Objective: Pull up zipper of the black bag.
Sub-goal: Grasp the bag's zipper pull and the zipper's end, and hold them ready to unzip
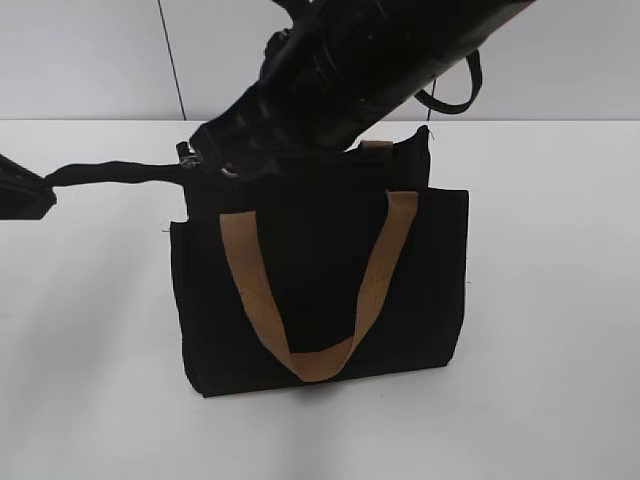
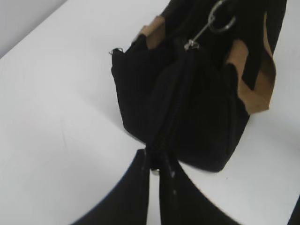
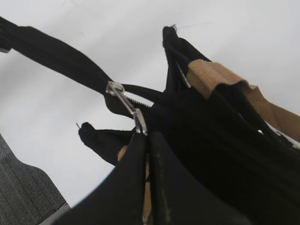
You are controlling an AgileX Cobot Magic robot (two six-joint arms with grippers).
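The black bag (image 1: 320,290) stands upright on the white table, a tan strap handle (image 1: 380,270) hanging down its front. A black fabric tail (image 1: 120,172) at the end of the zipper stretches left from the bag's top corner. My left gripper (image 1: 40,190) is shut on that tail, as the left wrist view shows (image 2: 157,161). The zipper line (image 2: 176,103) runs away from these jaws to the silvery pull tab (image 2: 206,28). My right gripper (image 1: 215,160) reaches over the bag's top left and is shut on the pull tab (image 3: 124,103), with its fingertips (image 3: 146,136) at the tab's lower end.
The white table (image 1: 560,380) spreads on all sides of the bag. A pale wall (image 1: 90,60) rises behind it. The right arm (image 1: 380,50) crosses above the bag from the upper right, hiding its top edge. A grey surface (image 3: 23,192) shows low left in the right wrist view.
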